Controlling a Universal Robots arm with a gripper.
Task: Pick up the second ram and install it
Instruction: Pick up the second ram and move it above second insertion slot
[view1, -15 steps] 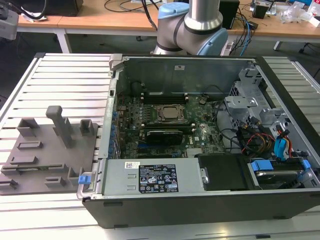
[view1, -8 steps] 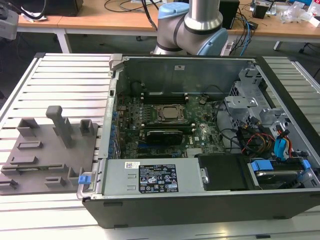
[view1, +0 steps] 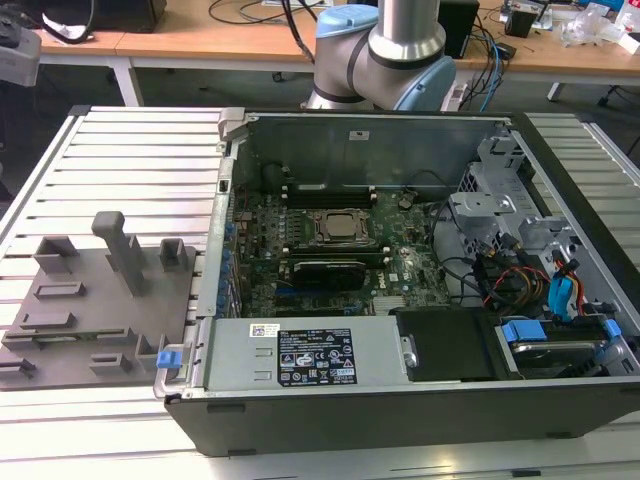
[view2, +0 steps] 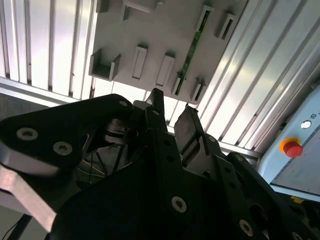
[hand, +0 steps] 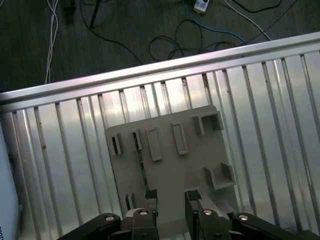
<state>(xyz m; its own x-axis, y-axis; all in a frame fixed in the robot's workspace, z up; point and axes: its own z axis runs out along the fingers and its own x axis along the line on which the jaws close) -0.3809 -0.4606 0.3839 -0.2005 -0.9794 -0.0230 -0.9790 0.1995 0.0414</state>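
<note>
The second ram (hand: 141, 165) is a thin green stick standing on edge in a slot of the grey holder plate (hand: 170, 170); in the second wrist view the ram (view2: 190, 52) runs across the plate (view2: 150, 30). My gripper (hand: 171, 200) hangs high above the plate's edge, open, with nothing between its black fingers (hand: 151, 197). In the second wrist view the gripper (view2: 171, 117) is right by the lower end of the stick. In the exterior view the plate (view1: 90, 320) lies on the slatted table at the exterior view's left of the open computer case (view1: 400, 250).
Inside the case the motherboard carries the CPU socket (view1: 335, 228) with long black slots (view1: 320, 190) beside it, plus drive bays and cables (view1: 520, 280) at the exterior view's right. A tall grey post (view1: 122, 245) rises from the plate. A red stop button (view2: 291, 148) sits nearby.
</note>
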